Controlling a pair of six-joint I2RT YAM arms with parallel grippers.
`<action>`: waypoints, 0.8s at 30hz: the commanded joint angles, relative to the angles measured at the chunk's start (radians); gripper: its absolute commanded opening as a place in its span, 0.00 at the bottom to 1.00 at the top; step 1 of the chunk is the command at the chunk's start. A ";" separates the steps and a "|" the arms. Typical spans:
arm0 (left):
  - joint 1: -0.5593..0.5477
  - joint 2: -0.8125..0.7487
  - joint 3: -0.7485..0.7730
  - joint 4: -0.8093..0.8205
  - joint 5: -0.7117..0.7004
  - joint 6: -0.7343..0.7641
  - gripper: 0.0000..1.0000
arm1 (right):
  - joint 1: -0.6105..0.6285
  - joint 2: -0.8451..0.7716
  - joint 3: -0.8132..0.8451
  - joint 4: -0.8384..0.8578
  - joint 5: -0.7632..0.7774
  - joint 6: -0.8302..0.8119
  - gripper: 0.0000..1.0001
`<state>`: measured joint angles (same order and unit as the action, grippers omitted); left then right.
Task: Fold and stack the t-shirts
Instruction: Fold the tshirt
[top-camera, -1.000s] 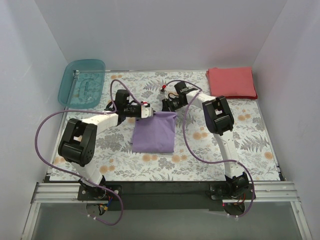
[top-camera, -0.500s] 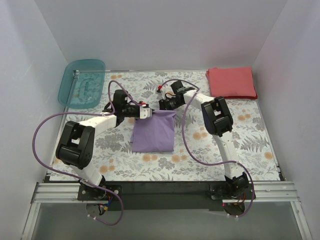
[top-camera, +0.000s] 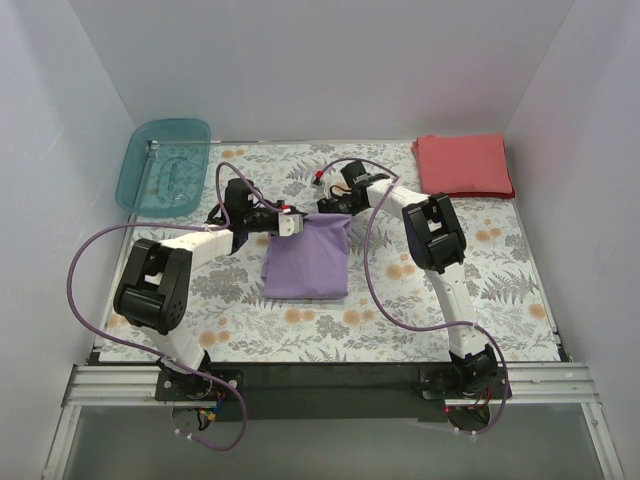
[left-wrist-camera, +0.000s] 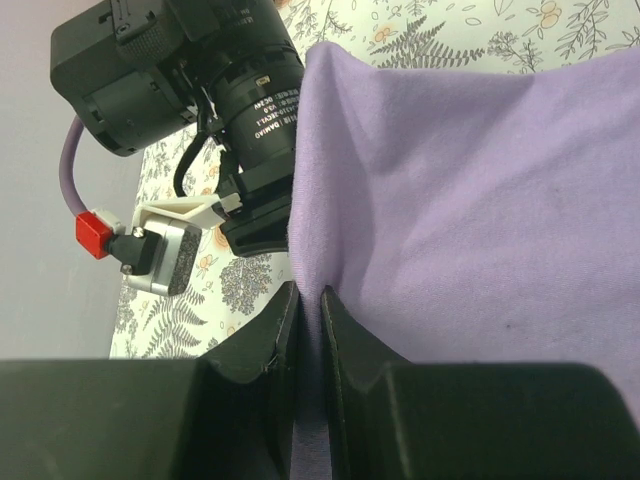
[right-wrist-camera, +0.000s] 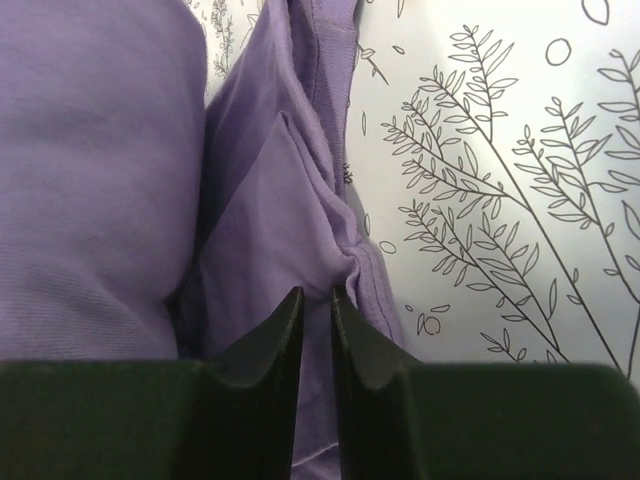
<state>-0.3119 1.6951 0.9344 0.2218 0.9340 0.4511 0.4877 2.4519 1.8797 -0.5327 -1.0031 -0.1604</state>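
Lavender shirt (top-camera: 308, 262) lies mid-table as a rough folded rectangle, its far edge raised by the left gripper. The left gripper (top-camera: 288, 226) has its jaws nearly closed, pinching a fold at the far-left corner. The right gripper (top-camera: 333, 208) is low behind the raised far edge, jaws narrow with shirt cloth in the slit. Coral shirt (top-camera: 463, 166) sits folded at the far-right corner of the floral table (top-camera: 500, 290), well apart; teal bin (top-camera: 165, 165) at far left.

The lavender shirt (top-camera: 308, 262) sits mid-table, folded into a smooth rectangle, with its far edge pulled up. The coral-red shirt (top-camera: 463, 165) lies flat and folded square in the far right corner, well apart.
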 joint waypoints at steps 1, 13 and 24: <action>0.007 -0.005 -0.020 0.074 0.002 0.028 0.00 | 0.005 -0.050 0.027 -0.035 0.026 -0.019 0.25; 0.007 -0.058 -0.111 0.079 0.023 0.103 0.00 | -0.006 -0.106 0.058 -0.043 0.095 -0.071 0.35; 0.007 -0.040 -0.103 0.085 0.000 0.086 0.00 | -0.026 -0.140 0.147 -0.046 0.176 -0.097 0.72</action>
<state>-0.3103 1.6806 0.8234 0.2829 0.9337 0.5411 0.4805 2.3966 1.9575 -0.5808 -0.8604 -0.2337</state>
